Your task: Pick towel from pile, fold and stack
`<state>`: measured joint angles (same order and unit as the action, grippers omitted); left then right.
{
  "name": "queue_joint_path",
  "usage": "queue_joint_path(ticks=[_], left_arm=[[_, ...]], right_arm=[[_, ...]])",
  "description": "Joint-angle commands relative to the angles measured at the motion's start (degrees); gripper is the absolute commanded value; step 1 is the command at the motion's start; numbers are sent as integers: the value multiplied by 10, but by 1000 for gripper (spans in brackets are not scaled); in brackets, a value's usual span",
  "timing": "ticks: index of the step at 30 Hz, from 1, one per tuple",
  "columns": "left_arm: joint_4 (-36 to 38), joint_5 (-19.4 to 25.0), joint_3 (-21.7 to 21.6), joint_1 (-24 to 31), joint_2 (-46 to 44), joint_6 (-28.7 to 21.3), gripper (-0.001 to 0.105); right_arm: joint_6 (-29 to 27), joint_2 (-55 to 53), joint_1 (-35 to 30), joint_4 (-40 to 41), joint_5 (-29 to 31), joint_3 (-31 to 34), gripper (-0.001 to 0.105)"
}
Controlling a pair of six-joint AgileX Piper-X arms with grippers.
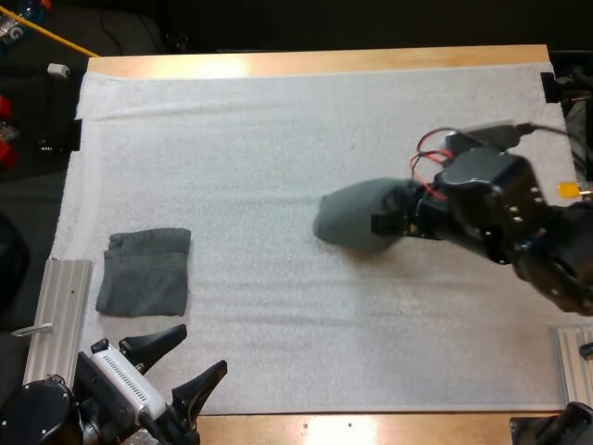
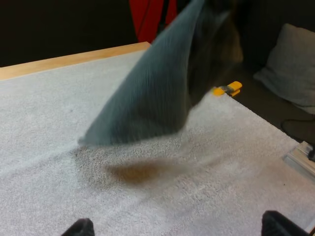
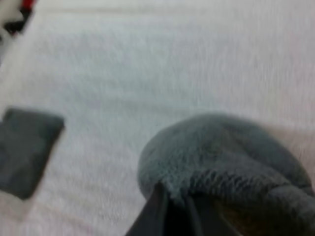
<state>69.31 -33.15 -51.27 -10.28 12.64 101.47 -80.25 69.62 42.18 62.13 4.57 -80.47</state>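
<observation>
A dark grey-green towel [image 1: 355, 216] hangs lifted above the mat's middle right, pinched by my right gripper [image 1: 400, 219], which is shut on its edge. Close up, the towel [image 3: 226, 157] bulges over the black fingers [image 3: 156, 214]. From the left arm's side the towel [image 2: 152, 93] drapes down as a hanging sheet with its shadow on the mat. A folded towel [image 1: 145, 272] lies flat at the mat's left, also seen as the folded towel [image 3: 27, 150] beyond the held one. My left gripper [image 1: 185, 363] rests open near the front left edge, its fingertips [image 2: 81, 228] apart over bare mat.
The white mat [image 1: 278, 148] covers most of the wooden table [image 1: 315, 61]. Metal rails sit at the front left [image 1: 60, 315] and front right [image 1: 574, 357]. A grey cushion [image 2: 290, 66] lies beyond the table's right side.
</observation>
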Motion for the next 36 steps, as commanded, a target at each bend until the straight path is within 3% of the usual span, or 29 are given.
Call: queue_joint_path(ticks=[1,7,9,12,14,16,21,23,27,36], left_arm=[[2,-6,1,-2,2,0,65],[2,-6,1,-2,2,0,65],[2,-6,1,-2,2,0,65],[2,-6,1,-2,2,0,65],[2,-6,1,-2,2,0,65],[2,-6,1,-2,2,0,65],[2,-6,1,-2,2,0,65],[2,-6,1,-2,2,0,65],[2,-6,1,-2,2,0,65],[20,-6,1,-2,2,-2,65]], right_arm=[[12,8,5,11,-11,18,0],[20,31,46,30,-33,112,1],[20,34,56,42,-32,117,9],[19,30,69,42,-32,111,38],[17,22,77,42,-35,101,70],[18,14,82,42,-35,96,83],[18,-11,83,42,-20,94,77],[18,-18,83,42,11,94,71],[18,-18,76,44,47,97,69],[16,-18,-35,29,47,167,69]])
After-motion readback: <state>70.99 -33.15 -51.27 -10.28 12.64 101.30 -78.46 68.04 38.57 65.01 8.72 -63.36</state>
